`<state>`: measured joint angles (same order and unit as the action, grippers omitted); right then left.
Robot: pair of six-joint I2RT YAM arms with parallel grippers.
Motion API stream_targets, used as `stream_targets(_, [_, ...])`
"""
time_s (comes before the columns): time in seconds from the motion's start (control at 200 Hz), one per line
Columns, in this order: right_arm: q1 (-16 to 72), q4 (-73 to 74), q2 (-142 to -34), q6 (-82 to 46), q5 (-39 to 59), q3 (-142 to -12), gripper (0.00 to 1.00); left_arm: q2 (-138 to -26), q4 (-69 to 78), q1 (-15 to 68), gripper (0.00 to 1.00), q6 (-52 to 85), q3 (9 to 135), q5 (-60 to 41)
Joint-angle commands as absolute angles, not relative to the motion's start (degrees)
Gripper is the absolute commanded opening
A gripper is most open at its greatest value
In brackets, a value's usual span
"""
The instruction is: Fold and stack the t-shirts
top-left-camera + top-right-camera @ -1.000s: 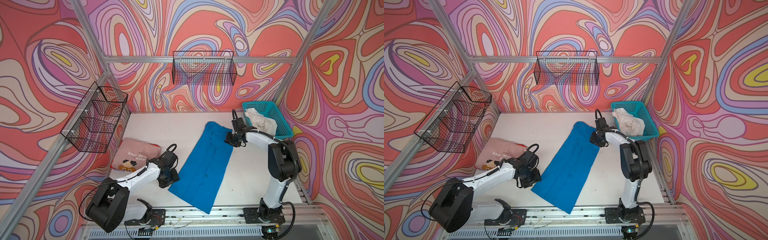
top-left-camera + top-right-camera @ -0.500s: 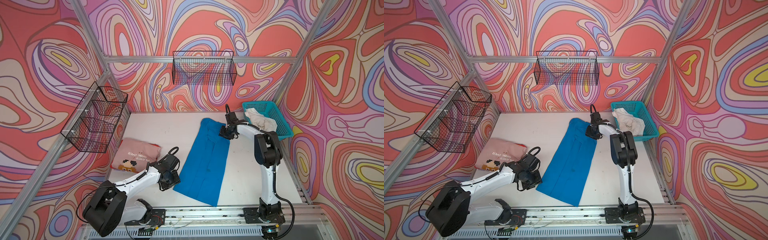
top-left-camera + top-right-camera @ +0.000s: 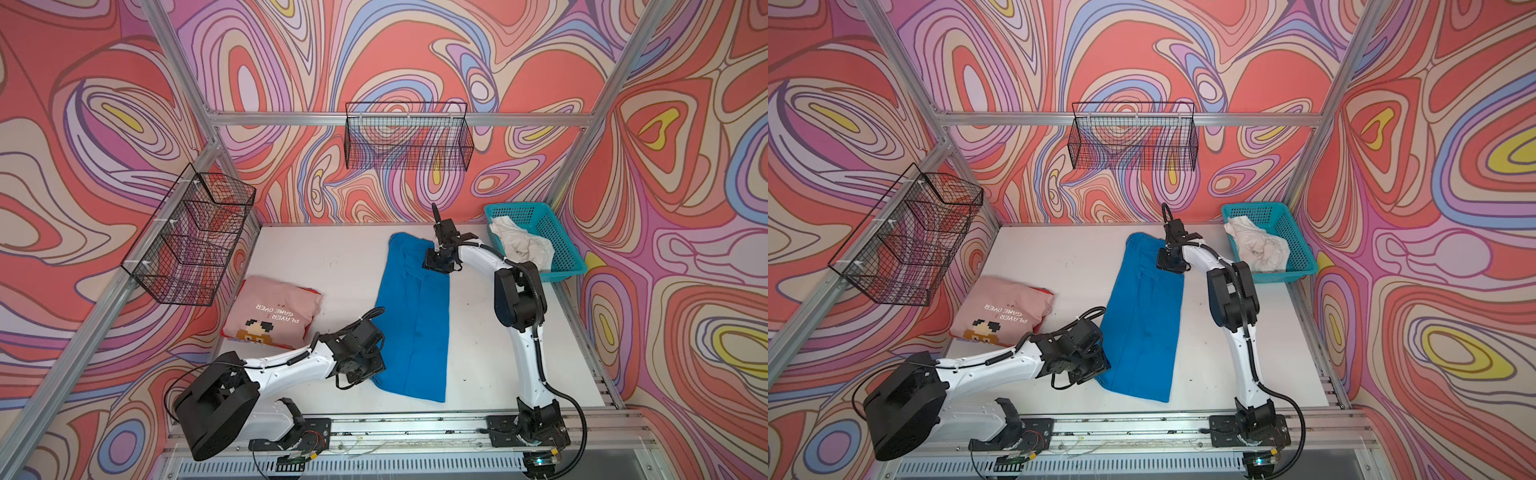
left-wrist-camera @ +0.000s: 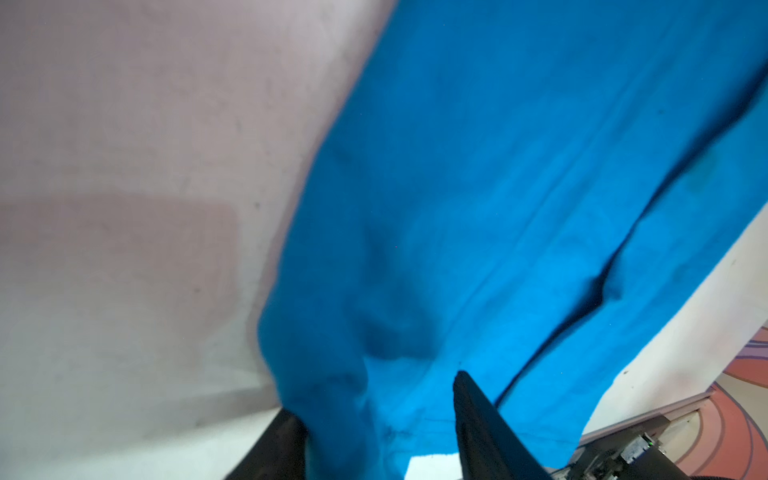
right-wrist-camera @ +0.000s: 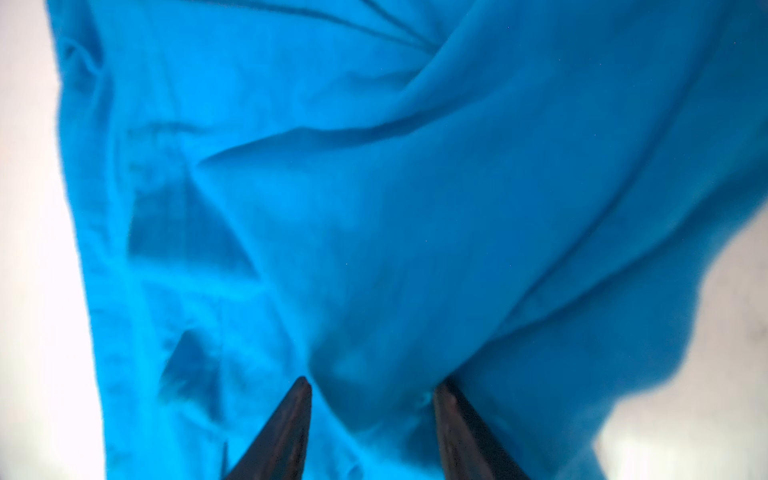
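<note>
At least four t-shirts: two folded, one mid-fold, one not begun.
The plain bright-blue cloth t-shirt [image 3: 415, 324] lies flat mid-table on the white tabletop [image 3: 332, 266], narrowed to a long strip. By my judgement the cross-folds and the stacking are yet to do. The pale pink cloth t-shirt with white "GAME OVER" lettering [image 3: 270, 311] sits folded square at the table's left edge, apart from the blue. The crumpled off-white cloth t-shirt [image 3: 519, 245] is heaped in the teal plastic mesh basket [image 3: 561, 249] in the far right corner. The left gripper [image 4: 374, 399] is at the strip's near left corner, jaws apart, cloth bunched between them. The right gripper [image 5: 374, 381] is at the far end, jaws apart over a ridge of cloth. Neither looks clamped.
</note>
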<state>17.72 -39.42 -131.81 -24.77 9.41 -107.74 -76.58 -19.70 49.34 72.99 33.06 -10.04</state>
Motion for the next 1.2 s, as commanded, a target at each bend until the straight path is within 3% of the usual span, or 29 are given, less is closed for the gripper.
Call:
stream_targets(0.0, [18.3,-40.7,-120.9,-24.1,8.2,-104.8,0.54,-82.3,-23.0,51.7,0.57,77.5,27.7,-10.2])
stream_targets(0.541, [24.8,-35.1,-84.2,-31.0,6.6,-60.0,0.56,-73.3,-24.7,58.3,0.57,80.8,26.6,-8.1])
stream_targets(0.831, [35.6,-37.9,-69.6,-43.1,7.7,-40.2,0.57,-61.7,-23.7,59.1,0.56,81.5,19.0,-7.5])
stream_targets(0.996, [46.2,-37.5,-65.0,-54.4,6.7,-34.2,0.58,-57.5,-23.6,59.1,0.56,81.6,17.2,-6.6])
stream_targets(1.087, [51.6,-38.7,-65.0,-59.0,4.4,-33.9,0.58,-56.8,-23.9,59.1,0.59,81.1,17.4,-5.9])
stream_targets(1.197, [54.2,-39.5,-63.9,-62.4,3.2,-33.2,0.58,-56.1,-26.3,59.0,0.73,80.0,18.2,-4.4])
